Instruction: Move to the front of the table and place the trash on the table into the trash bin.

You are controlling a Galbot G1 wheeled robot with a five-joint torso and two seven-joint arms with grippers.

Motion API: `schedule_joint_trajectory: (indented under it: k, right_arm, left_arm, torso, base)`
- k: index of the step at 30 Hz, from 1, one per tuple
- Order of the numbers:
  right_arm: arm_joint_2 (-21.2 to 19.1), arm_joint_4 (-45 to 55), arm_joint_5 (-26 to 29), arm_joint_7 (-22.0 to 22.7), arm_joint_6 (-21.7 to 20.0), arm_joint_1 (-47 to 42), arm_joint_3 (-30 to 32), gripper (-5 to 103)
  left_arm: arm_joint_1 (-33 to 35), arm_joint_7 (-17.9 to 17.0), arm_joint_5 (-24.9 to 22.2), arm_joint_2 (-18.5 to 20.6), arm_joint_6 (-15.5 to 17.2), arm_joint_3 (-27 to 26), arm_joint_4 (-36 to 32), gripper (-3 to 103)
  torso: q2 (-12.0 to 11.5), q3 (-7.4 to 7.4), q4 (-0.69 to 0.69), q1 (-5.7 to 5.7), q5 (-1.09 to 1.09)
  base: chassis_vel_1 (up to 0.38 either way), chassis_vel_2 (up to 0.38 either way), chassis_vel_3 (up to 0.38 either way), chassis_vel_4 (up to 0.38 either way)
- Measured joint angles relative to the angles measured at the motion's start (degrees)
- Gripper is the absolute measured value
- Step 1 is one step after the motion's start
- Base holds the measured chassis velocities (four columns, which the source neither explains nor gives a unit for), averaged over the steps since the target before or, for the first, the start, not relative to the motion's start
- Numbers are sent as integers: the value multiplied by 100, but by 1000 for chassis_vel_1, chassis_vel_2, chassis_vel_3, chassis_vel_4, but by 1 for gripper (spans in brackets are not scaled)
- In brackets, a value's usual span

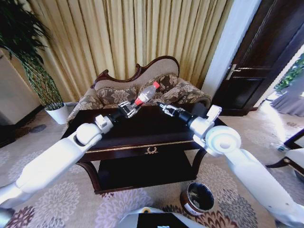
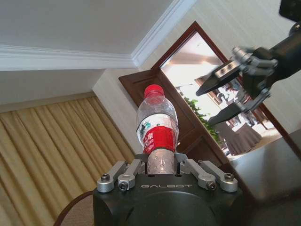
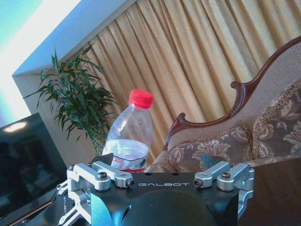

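My left gripper [image 1: 134, 107] is shut on the lower body of the trash, a clear plastic bottle [image 1: 147, 93] with a red cap and a red-white label. It holds the bottle tilted in the air above the back of the dark-brown table [image 1: 142, 130]. In the left wrist view the bottle [image 2: 157, 123] stands up out of the left gripper [image 2: 161, 165]. My right gripper [image 1: 166, 109] hovers open just to the right of the bottle, and the right gripper [image 2: 225, 95] shows spread fingers. The bottle [image 3: 130, 135] also shows beyond the right gripper [image 3: 162, 178]. The trash bin [image 1: 198, 198] stands on the carpet off the table's front right corner.
A patterned sofa [image 1: 118, 92] stands right behind the table, against gold curtains. A white plant pot [image 1: 59, 113] with a tall plant is at the far left. A dark door [image 1: 266, 57] is at the right, and a chair [image 1: 295, 151] at the right edge.
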Motion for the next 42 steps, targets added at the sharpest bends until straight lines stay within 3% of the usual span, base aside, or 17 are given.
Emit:
schedule_joint_trajectory:
  k: [12,23,27,30,32,39,42]
  right_arm:
    - [425,-537,-384,-246,4,615,-573,100]
    - [497,-659,-475,-290,11,736,-663,101]
    - [494,-645,-547,-283,40,680,-663,87]
    - [486,-626,-571,-278,61,639,-650,82]
    - [464,-588,-590,-275,69,583,-622,71]
    - [428,-540,-601,-276,69,499,-573,54]
    - [427,-518,-589,-276,58,492,-579,47]
  left_arm:
    - [-327,-143,-7,-249,166,464,6,27]
    - [-370,-230,19,-412,220,692,12,27]
    - [-438,-284,22,-455,241,777,21,27]
    - [-474,-294,23,-483,253,818,22,27]
    - [-499,-295,25,-496,263,847,21,27]
    - [-477,-332,16,-458,296,865,-41,27]
    - [-416,-379,-46,-437,452,849,-135,26]
  torso:
    - [0,0,0,0,0]
    - [0,0,0,0,0]
    - [0,0,0,0,-1]
    - [0,0,0,-1,-1]
    - [0,0,-1,-1,0]
    - [1,0,0,-1,0]
    - [1,0,1,-1,0]
  base:
    - [0,0,0,0]
    - [0,0,0,0]
    - [0,0,0,0]
    - [0,0,0,0]
    - [0,0,0,0]
    - [0,0,0,0]
    - [0,0,0,0]
